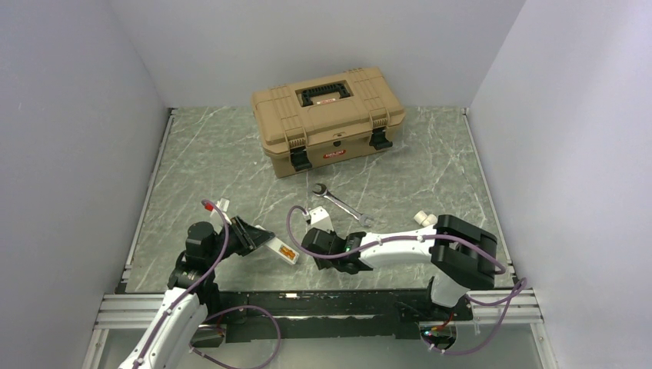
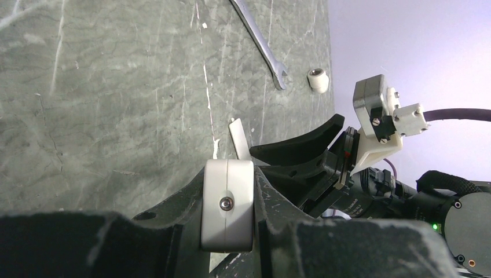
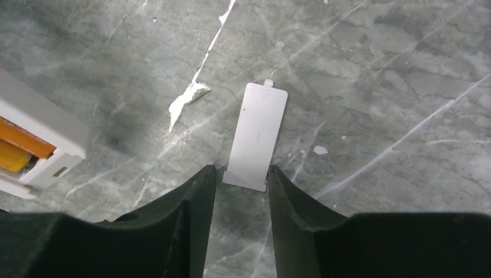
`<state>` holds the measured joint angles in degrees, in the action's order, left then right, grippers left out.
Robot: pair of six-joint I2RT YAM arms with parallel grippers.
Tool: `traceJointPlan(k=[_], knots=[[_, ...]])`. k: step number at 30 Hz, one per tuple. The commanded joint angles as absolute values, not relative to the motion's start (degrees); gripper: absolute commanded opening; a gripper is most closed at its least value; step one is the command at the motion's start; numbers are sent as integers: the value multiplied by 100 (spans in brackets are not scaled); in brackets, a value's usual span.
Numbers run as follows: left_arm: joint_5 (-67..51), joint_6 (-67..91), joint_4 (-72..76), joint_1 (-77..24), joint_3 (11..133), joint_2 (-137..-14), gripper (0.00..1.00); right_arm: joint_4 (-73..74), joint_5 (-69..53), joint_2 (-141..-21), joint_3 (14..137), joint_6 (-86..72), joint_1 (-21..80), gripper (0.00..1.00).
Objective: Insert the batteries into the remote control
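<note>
Remote (image 1: 284,251) is clamped in our left gripper (image 1: 260,241), recess (image 3: 20,147) open, orange inside. Cover (image 3: 256,136) lies on table (image 3: 376,87) between the parted jaws of our right gripper (image 3: 241,169); we judge refitting remains.

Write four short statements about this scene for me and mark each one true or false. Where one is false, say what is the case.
1. The left tool holds the remote control. True.
2. The toolbox stands open. False: its lid is closed.
3. The wrench lies on the table in front of the toolbox. True.
4. The right tool grips the wrench. False: its fingers stand on either side of a thin grey cover lying flat on the table.
</note>
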<state>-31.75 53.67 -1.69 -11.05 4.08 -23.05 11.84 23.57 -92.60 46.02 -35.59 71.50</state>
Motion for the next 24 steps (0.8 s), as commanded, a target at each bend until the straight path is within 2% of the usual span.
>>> traceJointPlan(k=[1, 9, 12, 15, 24], knots=[[-3314, 5383, 65, -1072, 409, -2241, 1, 1567, 2232, -9497, 4616, -3695, 7156, 40], [-3322, 5401, 96, -1072, 404, -2241, 1, 1640, 2135, -9596, 4579, -3808, 7154, 38], [-3334, 5414, 122, -1072, 383, -2241, 1, 1714, 2151, -9622, 4582, -3872, 7144, 44], [-3341, 5431, 153, -1072, 365, -2252, 1, 1755, 2187, -9619, 4575, -3959, 7133, 46], [-3340, 5423, 145, -1072, 382, -2264, 2, 1931, 2265, -9676, 4590, -4271, 6981, 41]])
